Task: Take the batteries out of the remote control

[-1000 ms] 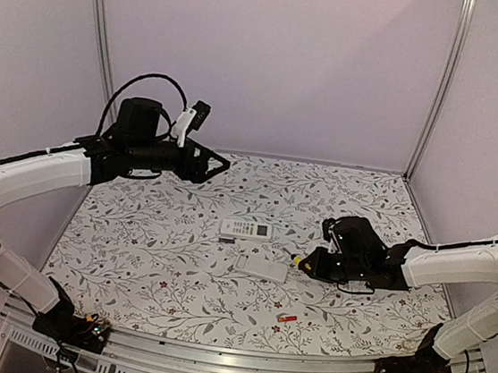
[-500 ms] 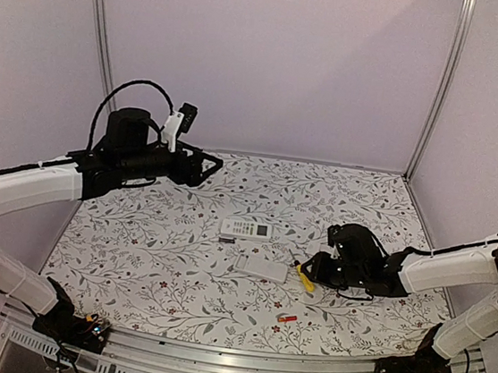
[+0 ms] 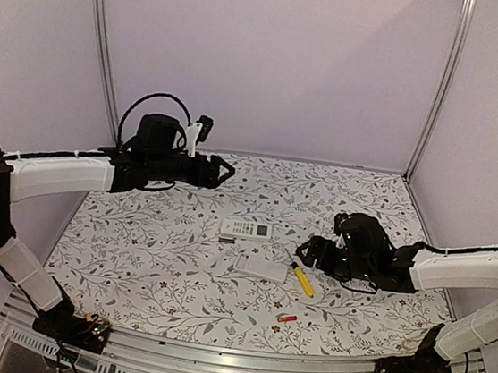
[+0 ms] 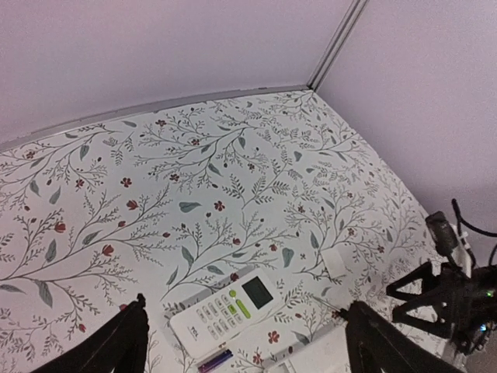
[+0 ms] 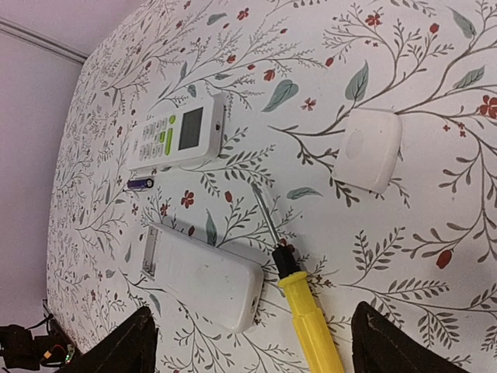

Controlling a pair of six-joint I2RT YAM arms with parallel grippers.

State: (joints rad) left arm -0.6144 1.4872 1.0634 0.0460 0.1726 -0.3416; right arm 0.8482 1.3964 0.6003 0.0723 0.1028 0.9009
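Change noted: my right end effector (image 3: pixel 306 252) was clenched on the screwdriver (image 5: pixel 311 322) a second ago. It is now released, fingers spread wide. The screwdriver lies flat on the surface (image 3: pixel 133 254), its tip pointing towards the face-up remote (image 5: pixel 177 132) and its handle just beside the end of the face-down remote (image 5: pixel 203 276).

My left end effector (image 3: pixel 224 167) is also released, empty, and hovering high over the far left of the surface, well apart from everything.

Batteries seen: one dark battery (image 5: pixel 140 183) just beside the face-up remote, and one red-orange battery (image 3: pixel 286 318) near the front edge. I cannot find the others.

A small white piece (image 5: pixel 367 148) lies apart to the side; possibly a battery lid.

Judgement: tool work looks finished. With both end effectors free, the next step is to check the open recess of the face-down remote for remaining cells
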